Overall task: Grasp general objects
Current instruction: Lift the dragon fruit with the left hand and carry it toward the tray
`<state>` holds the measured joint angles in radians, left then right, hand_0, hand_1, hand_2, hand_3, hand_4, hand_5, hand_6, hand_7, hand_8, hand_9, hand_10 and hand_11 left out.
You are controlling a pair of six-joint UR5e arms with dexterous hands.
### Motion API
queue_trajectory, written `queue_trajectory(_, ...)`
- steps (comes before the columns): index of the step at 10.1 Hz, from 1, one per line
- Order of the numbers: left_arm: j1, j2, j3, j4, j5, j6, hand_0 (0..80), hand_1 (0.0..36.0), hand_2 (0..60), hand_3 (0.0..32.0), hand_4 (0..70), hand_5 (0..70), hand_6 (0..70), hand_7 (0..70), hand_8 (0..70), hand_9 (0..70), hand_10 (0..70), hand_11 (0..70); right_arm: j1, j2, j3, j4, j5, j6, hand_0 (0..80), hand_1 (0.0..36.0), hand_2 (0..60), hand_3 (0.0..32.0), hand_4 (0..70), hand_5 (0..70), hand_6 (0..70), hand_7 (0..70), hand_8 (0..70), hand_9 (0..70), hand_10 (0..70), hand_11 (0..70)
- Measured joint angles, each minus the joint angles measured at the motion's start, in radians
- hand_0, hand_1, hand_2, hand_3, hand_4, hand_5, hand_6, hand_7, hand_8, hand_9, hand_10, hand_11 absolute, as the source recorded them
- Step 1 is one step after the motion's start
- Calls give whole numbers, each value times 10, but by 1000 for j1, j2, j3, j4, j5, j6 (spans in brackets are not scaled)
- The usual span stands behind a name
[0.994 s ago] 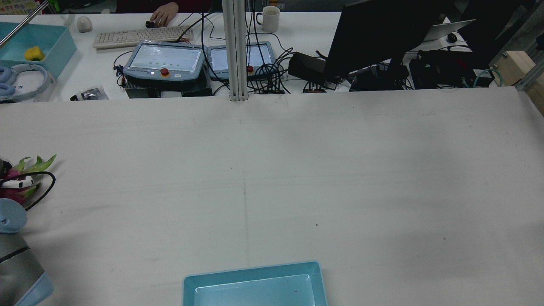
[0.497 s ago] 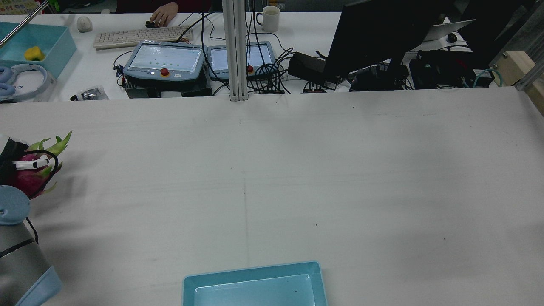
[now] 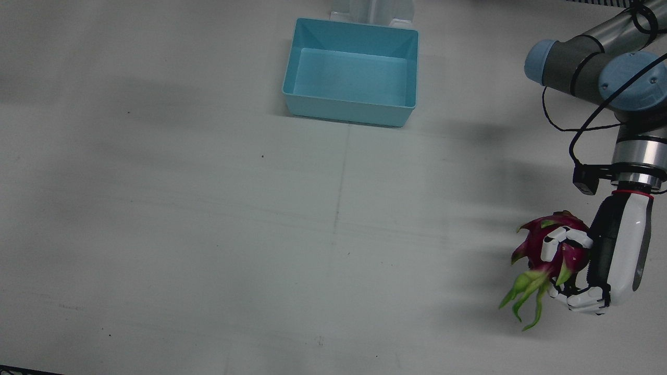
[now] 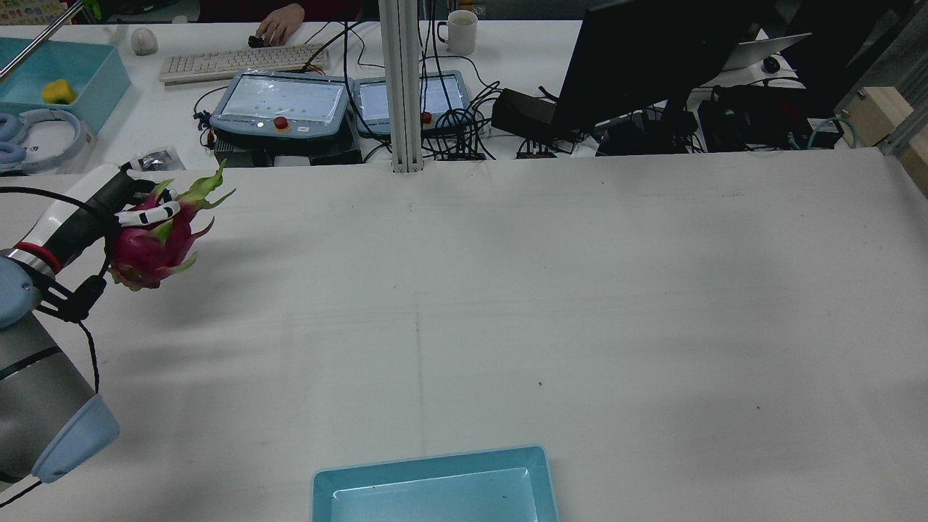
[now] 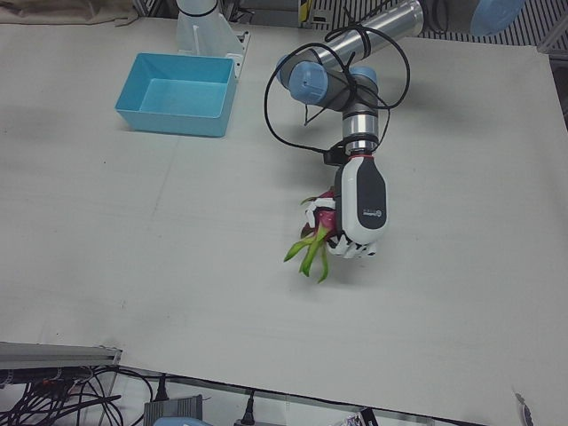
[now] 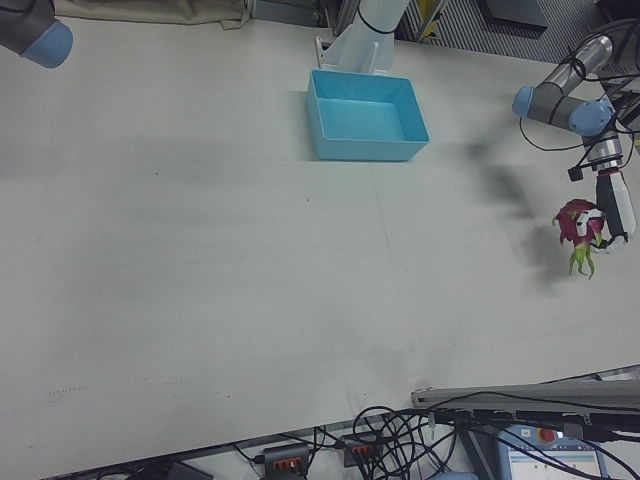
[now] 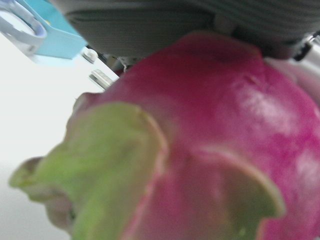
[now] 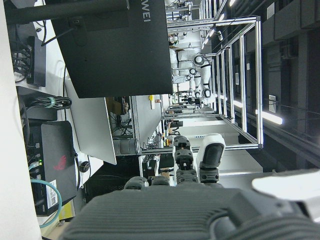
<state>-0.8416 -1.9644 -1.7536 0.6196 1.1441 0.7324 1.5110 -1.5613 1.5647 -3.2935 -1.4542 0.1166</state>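
Observation:
A magenta dragon fruit [image 3: 544, 245] with green leaf tips hangs above the table, and my left hand [image 3: 615, 250] is shut on it with white fingers [image 3: 555, 242] wrapped around its body. The rear view shows the fruit [image 4: 148, 246] and left hand [image 4: 94, 210] at the far left of the table. The same fruit [image 5: 321, 222] sits at the left side of the hand [image 5: 362, 209] in the left-front view, and it fills the left hand view [image 7: 200, 150]. My right hand [image 8: 195, 165] appears only in its own view, fingers extended and holding nothing.
A light blue bin [image 3: 349, 112] stands on the robot's side of the table near the middle, also in the rear view [image 4: 428, 464]. Beyond the table's far edge are teach pendants [image 4: 283, 101], a keyboard, a monitor [image 4: 645, 58] and a person's hand.
My left hand has carried the dragon fruit up and away from the robot, moving right from the rear view's left edge, so more of the hand and forearm now shows.

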Motion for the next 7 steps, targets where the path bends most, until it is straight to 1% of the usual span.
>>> queue_trajectory(1, -23, -10, 6, -82, 50, -37, 449, 17, 502, 0, 700, 583, 700, 700, 700, 700, 700, 700, 0, 0, 0, 0, 0, 0, 0, 0, 0, 0, 0, 0, 0, 0, 0, 0, 0, 0)
queue_trajectory(2, -42, -17, 11, -152, 95, -96, 459, 0, 385, 0, 700, 572, 700, 700, 700, 700, 700, 700, 0, 0, 0, 0, 0, 0, 0, 0, 0, 0, 0, 0, 0, 0, 0, 0, 0, 0)
queue_trajectory(3, -55, -22, 14, -208, 125, -170, 479, 0, 203, 0, 700, 600, 700, 700, 700, 700, 700, 700, 0, 0, 0, 0, 0, 0, 0, 0, 0, 0, 0, 0, 0, 0, 0, 0, 0, 0)
queue_trajectory(4, -61, -24, 15, -248, 140, -241, 487, 0, 24, 0, 700, 638, 700, 700, 700, 700, 700, 700, 0, 0, 0, 0, 0, 0, 0, 0, 0, 0, 0, 0, 0, 0, 0, 0, 0, 0)
queue_trajectory(5, -64, -26, 12, -280, 155, -307, 490, 0, 0, 0, 700, 660, 700, 700, 700, 700, 700, 700, 0, 0, 0, 0, 0, 0, 0, 0, 0, 0, 0, 0, 0, 0, 0, 0, 0, 0)
queue_trajectory(6, -64, -34, 9, -304, 184, -361, 496, 0, 0, 0, 700, 695, 700, 700, 700, 700, 700, 700, 0, 0, 0, 0, 0, 0, 0, 0, 0, 0, 0, 0, 0, 0, 0, 0, 0, 0)
queue_trajectory(7, -63, -51, 5, -326, 219, -405, 500, 0, 0, 0, 700, 700, 700, 700, 700, 700, 700, 700, 0, 0, 0, 0, 0, 0, 0, 0, 0, 0, 0, 0, 0, 0, 0, 0, 0, 0)
